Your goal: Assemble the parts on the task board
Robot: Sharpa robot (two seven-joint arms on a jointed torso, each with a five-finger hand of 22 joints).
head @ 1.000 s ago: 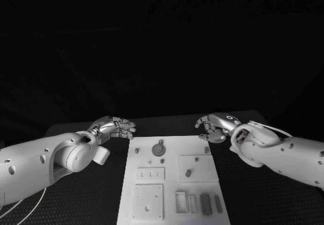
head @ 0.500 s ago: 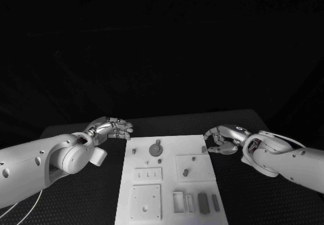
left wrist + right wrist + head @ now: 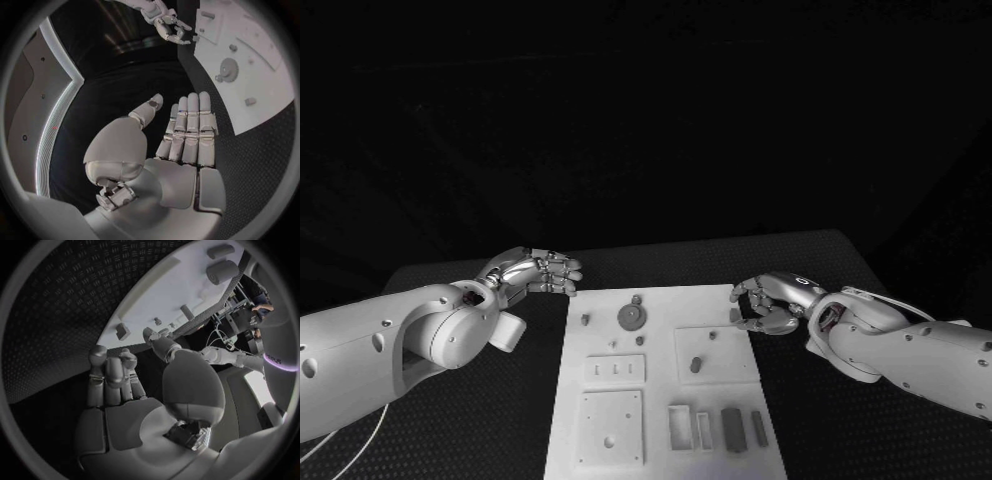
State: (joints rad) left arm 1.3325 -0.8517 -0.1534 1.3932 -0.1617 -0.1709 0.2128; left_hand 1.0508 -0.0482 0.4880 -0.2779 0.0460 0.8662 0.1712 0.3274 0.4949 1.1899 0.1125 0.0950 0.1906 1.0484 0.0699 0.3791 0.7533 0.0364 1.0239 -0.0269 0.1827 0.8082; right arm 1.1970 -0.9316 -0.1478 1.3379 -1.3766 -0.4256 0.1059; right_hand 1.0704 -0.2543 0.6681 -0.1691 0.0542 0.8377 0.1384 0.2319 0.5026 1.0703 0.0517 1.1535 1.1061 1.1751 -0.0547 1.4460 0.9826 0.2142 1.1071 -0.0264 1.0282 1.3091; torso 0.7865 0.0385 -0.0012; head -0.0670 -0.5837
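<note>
The white task board [image 3: 661, 400] lies in the middle of the black table. On its far half lie a grey gear [image 3: 632, 318] and small pegs [image 3: 586, 320]; two grey blocks [image 3: 734, 430] lie beside two empty white frames at its near right. My left hand [image 3: 531, 272] hovers just off the board's far left corner, fingers straight and together, thumb apart, holding nothing [image 3: 184, 145]. My right hand [image 3: 769, 303] is at the board's right edge beside a small peg [image 3: 737, 316], fingers loosely bent and empty [image 3: 125, 390]. The gear [image 3: 229, 67] and the board [image 3: 169, 295] also show in the wrist views.
A square plate with holes [image 3: 615, 428] and a slotted plate [image 3: 617, 370] sit on the board's left half. Bare black table [image 3: 473, 400] runs along both sides of the board, with both white arms lying over it.
My right hand has drawn back from the board's far right corner, coming nearer along the right edge and lower. The left hand has hardly moved.
</note>
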